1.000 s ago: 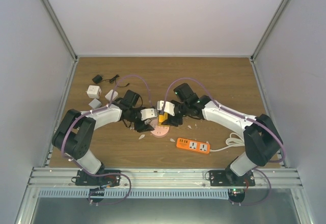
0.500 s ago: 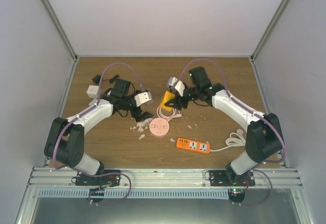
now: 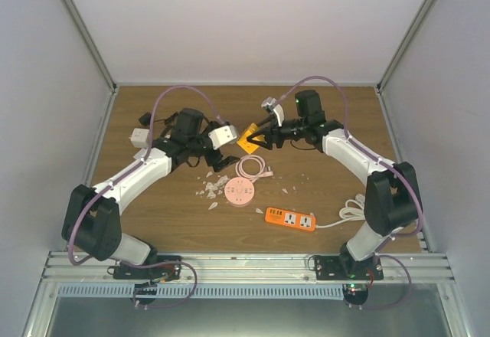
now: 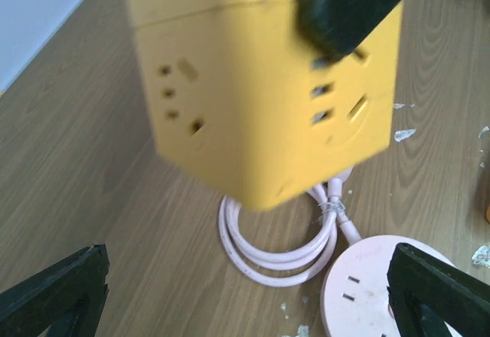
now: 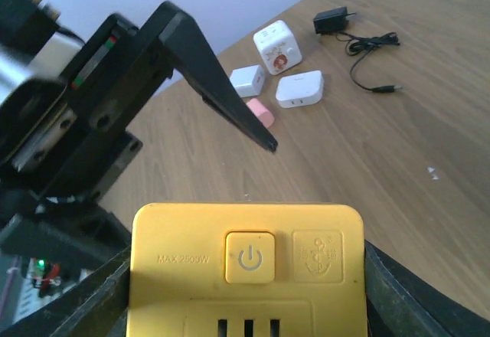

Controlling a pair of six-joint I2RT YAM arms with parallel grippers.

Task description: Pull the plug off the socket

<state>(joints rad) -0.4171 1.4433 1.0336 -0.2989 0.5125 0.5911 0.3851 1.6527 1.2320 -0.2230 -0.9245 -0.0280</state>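
Plastic, glossy yellow: boxy socket cube with rounded edges, up clear of the wood-grain worktop. Sits pinched in the right pincer, that arm reaching far forward and inward. Faces the left pincer (spread wide, gripping nothing), its arm bent toward centre. Below, pale pink cord coiled flat beside a round pink socket; plug not made out.

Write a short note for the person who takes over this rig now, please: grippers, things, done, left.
Right gripper: shut on the yellow socket cube, lifted off the table.
Left gripper: open, empty, facing the cube.
Pink cable: coiled on the table by the round pink socket.
Done: no plug shows in the cube's visible faces; it seems pulled out.
Left: check the hidden faces, then set the cube down.
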